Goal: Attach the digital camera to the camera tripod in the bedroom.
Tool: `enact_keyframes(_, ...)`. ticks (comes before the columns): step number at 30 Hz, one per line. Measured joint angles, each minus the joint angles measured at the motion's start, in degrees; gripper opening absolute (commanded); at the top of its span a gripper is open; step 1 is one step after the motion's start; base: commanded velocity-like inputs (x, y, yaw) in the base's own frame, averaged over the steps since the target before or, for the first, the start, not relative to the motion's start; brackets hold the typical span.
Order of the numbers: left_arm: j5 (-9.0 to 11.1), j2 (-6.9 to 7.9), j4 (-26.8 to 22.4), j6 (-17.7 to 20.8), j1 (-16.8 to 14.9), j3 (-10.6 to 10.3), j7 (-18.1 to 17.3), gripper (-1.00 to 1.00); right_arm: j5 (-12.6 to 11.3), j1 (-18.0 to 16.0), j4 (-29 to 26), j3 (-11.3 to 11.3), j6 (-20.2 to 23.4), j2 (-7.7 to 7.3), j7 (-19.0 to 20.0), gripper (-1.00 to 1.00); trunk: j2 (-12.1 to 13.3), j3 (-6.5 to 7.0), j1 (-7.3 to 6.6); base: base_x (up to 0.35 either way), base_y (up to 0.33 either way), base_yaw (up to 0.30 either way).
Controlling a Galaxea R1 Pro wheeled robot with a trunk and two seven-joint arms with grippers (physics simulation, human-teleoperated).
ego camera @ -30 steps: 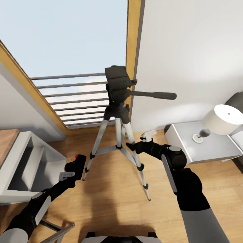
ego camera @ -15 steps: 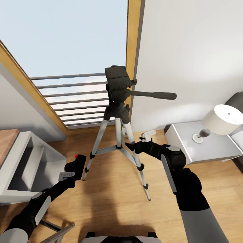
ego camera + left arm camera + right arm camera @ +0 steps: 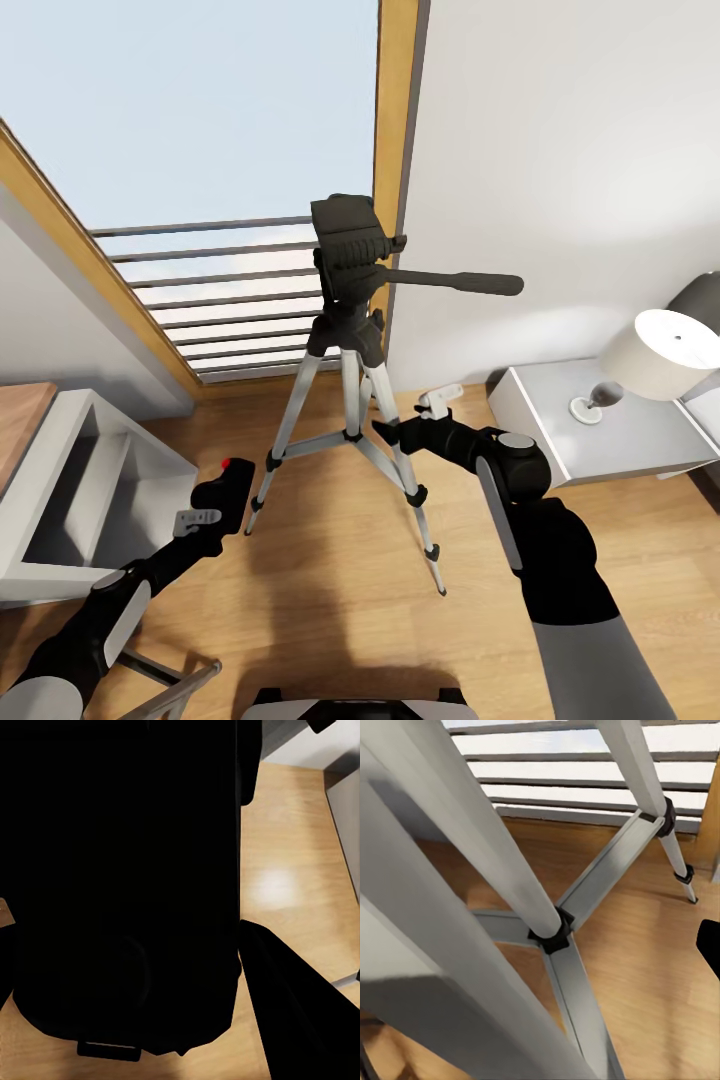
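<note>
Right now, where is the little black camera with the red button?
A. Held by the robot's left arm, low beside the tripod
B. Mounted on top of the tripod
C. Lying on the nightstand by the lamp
A: the digital camera sits in the left gripper, below the bare head of the camera tripod.

The tripod (image 3: 350,400) has smooth, satin silver metal legs with matt black plastic joints and head, the camera (image 3: 226,495) is matt black with a glossy red button, and the floor (image 3: 330,600) is light wood with a soft sheen — the lamp (image 3: 655,362) looks matt white.
</note>
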Motion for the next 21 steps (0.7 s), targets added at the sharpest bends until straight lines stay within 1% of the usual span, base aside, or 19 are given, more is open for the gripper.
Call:
enact_keyframes(6, -0.01, 0.01, 0.02, 0.00, 0.00, 0.03, 0.00, -1.00, -0.13, -0.05, 0.01, -0.06, -0.72, 0.59, -1.06, 1.00, 0.00, 0.00, 0.00, 0.000, 0.000, 0.000)
enact_keyframes(10, 0.02, 0.01, 0.01, 0.00, 0.00, 0.04, 0.00, -1.00, -0.14, -0.44, 0.23, -0.03, -1.71, 2.20, -3.27, 1.00, 0.00, 0.00, 0.00, 0.000, 0.000, 0.000)
enact_keyframes(12, 0.03, 0.04, 0.00, 0.00, 0.00, 0.04, 0.00, -1.00, -0.14, -0.66, 0.34, -0.02, -1.85, 2.57, -4.01, 1.00, 0.00, 0.00, 0.00, 0.000, 0.000, 0.000)
enact_keyframes(17, 0.04, 0.08, -0.01, 0.00, 0.00, 0.05, 0.00, -1.00, -0.26, -0.93, 0.45, 0.00, -2.01, 3.03, -5.01, 1.00, 0.00, 0.00, 0.00, 0.000, 0.000, 0.000)
enact_keyframes(21, 0.05, 0.05, -0.01, 0.00, 0.00, 0.04, 0.00, -1.00, -0.24, -0.95, 0.46, 0.01, -2.02, 3.13, -5.06, 1.00, 0.00, 0.00, 0.00, 0.000, 0.000, 0.000)
